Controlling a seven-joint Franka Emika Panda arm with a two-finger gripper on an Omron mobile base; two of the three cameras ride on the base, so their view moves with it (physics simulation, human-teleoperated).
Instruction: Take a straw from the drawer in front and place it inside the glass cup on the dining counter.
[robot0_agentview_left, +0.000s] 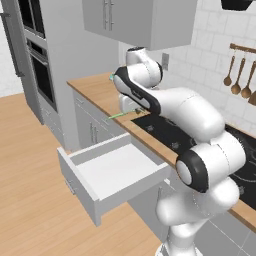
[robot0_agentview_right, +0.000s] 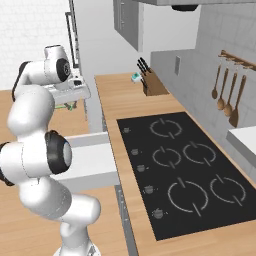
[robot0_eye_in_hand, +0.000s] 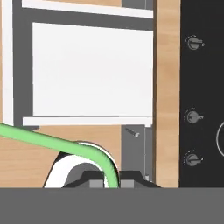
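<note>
We see the drawer (robot0_agentview_left: 112, 175) pulled open under the wood worktop (robot0_agentview_left: 95, 90), its white inside bare. Above the drawer, the gripper (robot0_eye_in_hand: 111, 183) has its fingers pressed together, pinching the straw (robot0_eye_in_hand: 48, 142); the green stick runs out leftward from the tips in the hand view. Right of the drawer sits the black cooktop (robot0_agentview_right: 185, 175), with a knife block (robot0_agentview_right: 152, 82) beyond it.
</note>
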